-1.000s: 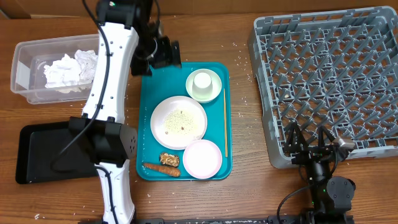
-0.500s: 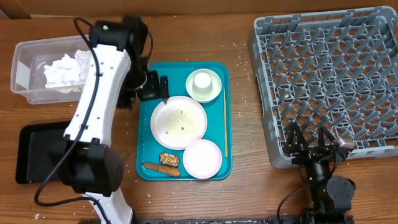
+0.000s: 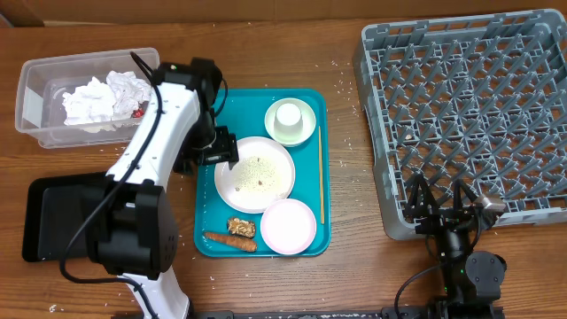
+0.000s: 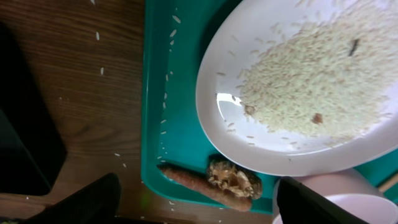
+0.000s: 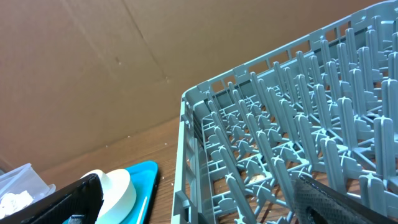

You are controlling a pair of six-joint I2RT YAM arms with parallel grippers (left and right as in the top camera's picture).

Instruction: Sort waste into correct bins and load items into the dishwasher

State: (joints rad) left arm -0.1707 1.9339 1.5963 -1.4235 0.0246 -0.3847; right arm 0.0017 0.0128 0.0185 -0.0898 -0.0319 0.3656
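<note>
left jaws spread wide over the rim of the rice plate point(image 3: 279, 188), empty; right jaws wide too, down by the grey rack point(image 3: 469, 106)

Lab bench — wooden table point(image 3: 345, 275), cardboard backdrop point(image 5: 93, 68)

I can read no text, label, brand or number in any view. The wrapper point(image 3: 137, 112) in the tub point(image 3: 31, 106) is too small for me to make out any print. The rack point(image 3: 461, 106), tray point(image 3: 307, 177) and plate point(image 3: 255, 173) show me only plain surfaces.
</note>
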